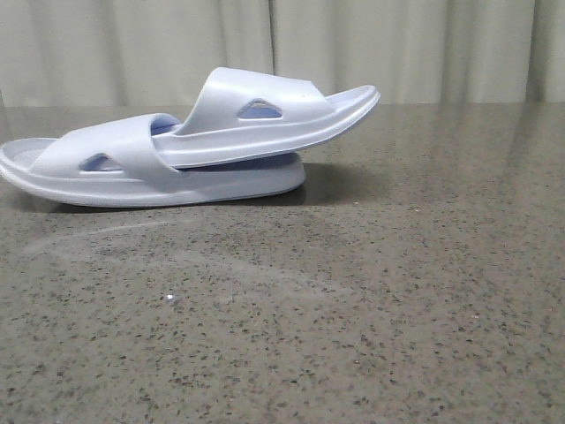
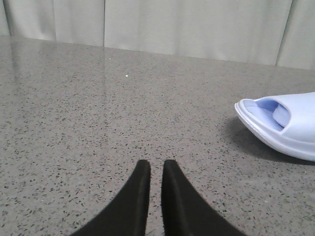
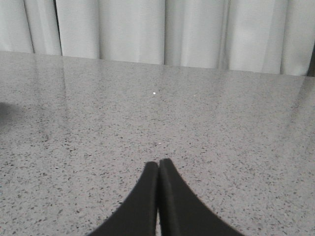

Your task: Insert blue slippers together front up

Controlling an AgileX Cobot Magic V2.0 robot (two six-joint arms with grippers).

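slippers (image 1: pixel 190 146) nested, curtain (image 1: pixel 282 44) behind

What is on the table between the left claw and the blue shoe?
Nothing: the left wrist view shows only bare speckled table between the left gripper and the slipper.

Light was soft and even, falling from overhead. The speckled stone table (image 1: pixel 371 291) carried a pale streak of glare, and the blue slippers (image 1: pixel 190 146) cast a dim shadow on their right. Wrist views looked sharp, though the dark fingers (image 2: pixel 133 201) nearest the lens blurred slightly.
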